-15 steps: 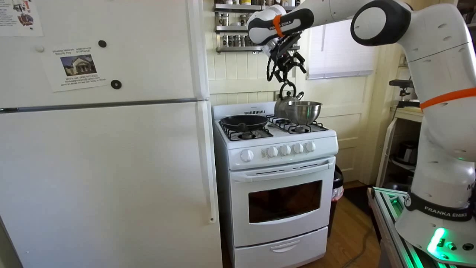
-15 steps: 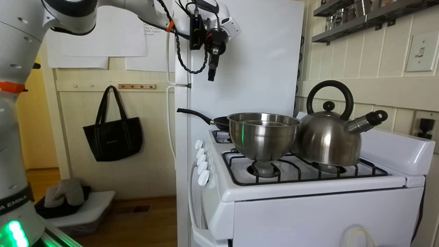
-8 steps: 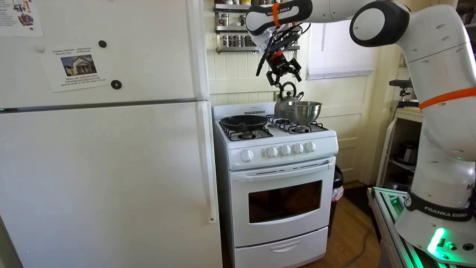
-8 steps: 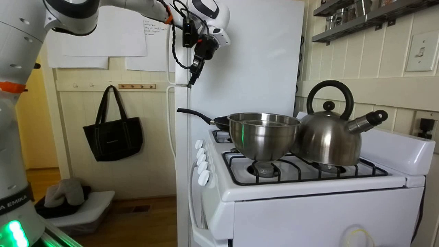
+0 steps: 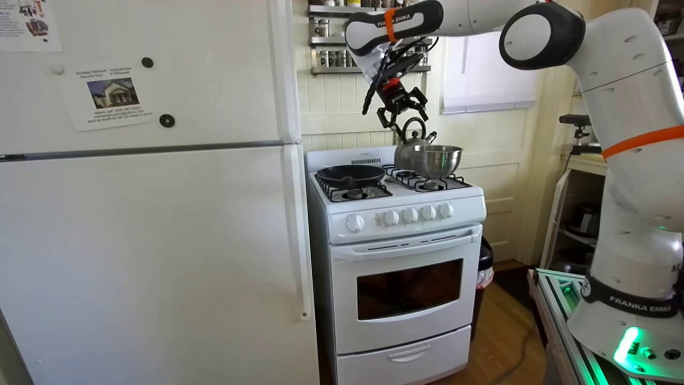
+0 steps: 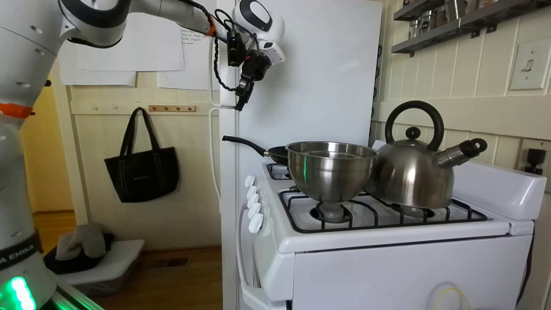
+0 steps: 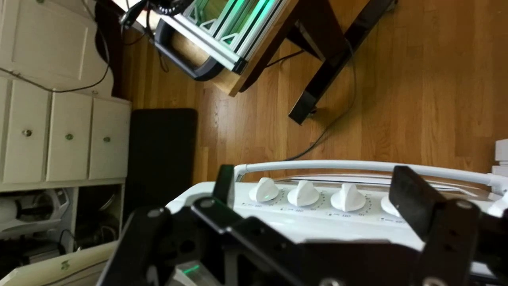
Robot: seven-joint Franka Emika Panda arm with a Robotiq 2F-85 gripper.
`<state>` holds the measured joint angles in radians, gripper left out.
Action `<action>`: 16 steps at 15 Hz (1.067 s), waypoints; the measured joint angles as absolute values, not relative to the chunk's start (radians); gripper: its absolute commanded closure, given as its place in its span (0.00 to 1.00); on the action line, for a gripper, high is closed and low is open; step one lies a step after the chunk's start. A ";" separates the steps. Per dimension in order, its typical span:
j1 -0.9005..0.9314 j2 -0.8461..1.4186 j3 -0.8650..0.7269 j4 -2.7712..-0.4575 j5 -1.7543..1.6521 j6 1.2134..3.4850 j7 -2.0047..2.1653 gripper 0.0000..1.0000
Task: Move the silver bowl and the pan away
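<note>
Lower than a second ago, the gripper [image 7: 315,190] now slants, tips toward the front edge of the stove [image 5: 344,299], instead of pointing almost straight down; its jaws are spread wide, released, and in the wrist view white knobs [image 7: 305,194] along the stove's front show between them. Far left in an exterior view, a white refrigerator [image 5: 160,230] stands just beside the stove's left edge, as seen from the front. Next comes the pan [image 5: 350,174], dark and shallow, in the same place as before, left on the stove and toward the front edge, its black handle [image 6: 245,142] pointing to the front. Near the right back corner a metal kettle [image 6: 413,181] stands upright on a black grate [image 6: 376,220]. Just beside it, nearer the front edge, the silver bowl [image 6: 331,176] sits upright on the same grate, also unmoved; I cannot tell whether bowl and kettle touch. Farthest right, the white arm [image 5: 630,91] rises from a metal-railed stand [image 5: 561,310], a green light [image 5: 626,345] glowing on the arm's base.
</note>
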<state>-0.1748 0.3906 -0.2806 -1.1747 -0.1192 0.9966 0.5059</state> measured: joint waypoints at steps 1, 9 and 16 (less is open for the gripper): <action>-0.182 0.392 -0.282 -1.174 -0.065 0.987 0.543 0.00; -0.243 0.418 -0.294 -1.211 0.363 0.997 0.839 0.00; -0.260 0.442 -0.257 -1.291 0.640 1.160 0.981 0.00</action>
<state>-0.2597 0.4420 -0.2569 -1.2907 0.6405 1.1604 0.9810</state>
